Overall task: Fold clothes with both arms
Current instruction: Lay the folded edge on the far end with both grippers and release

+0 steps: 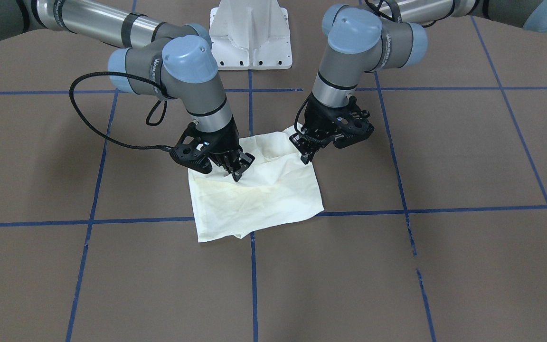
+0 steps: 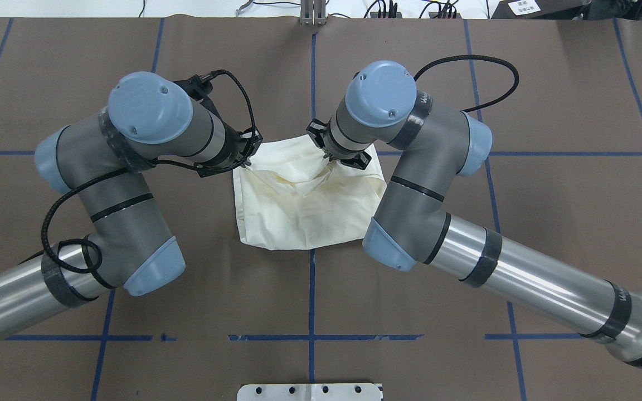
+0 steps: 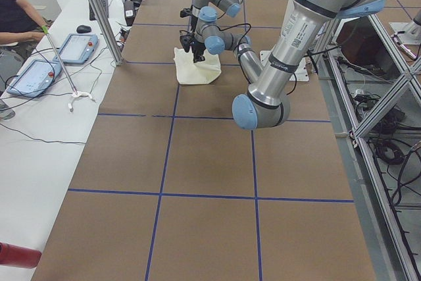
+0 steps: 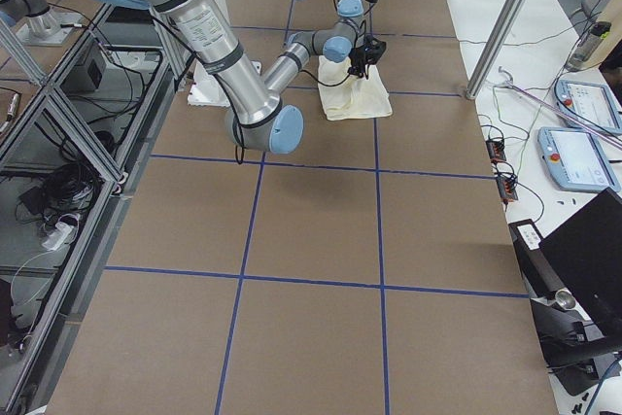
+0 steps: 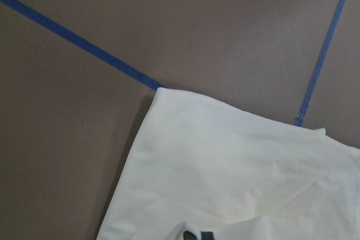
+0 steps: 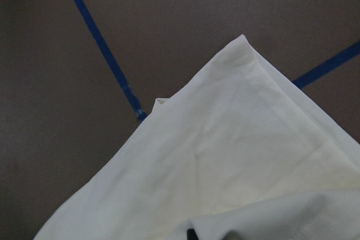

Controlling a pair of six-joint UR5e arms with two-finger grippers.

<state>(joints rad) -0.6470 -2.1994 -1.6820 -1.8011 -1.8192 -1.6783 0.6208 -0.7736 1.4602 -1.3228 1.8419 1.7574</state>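
A brown table [image 1: 468, 156] gridded with blue tape [image 1: 444, 88] carries a white pedestal [image 1: 250, 42]; a side bench [image 3: 46, 162] (a person [image 3: 14, 4] sits there) holds two tablets [image 3: 77, 47].

The piece [image 1: 254, 199] under both pairs of jaws is soft cream cloth, matt and creased, with a stitched hem [image 6: 281, 111] ahead of the right jaws. The table [image 1: 444, 266] around it looks like matt, smooth brown paper, with blue tape lines [image 1: 444, 209]. The right gripper [image 1: 238, 170] and left gripper [image 1: 308, 154] look like matt black plastic. The arm tubes [image 2: 538, 281] above them are shiny bare metal, and the joint caps [image 2: 385, 86] are smooth light-blue plastic.
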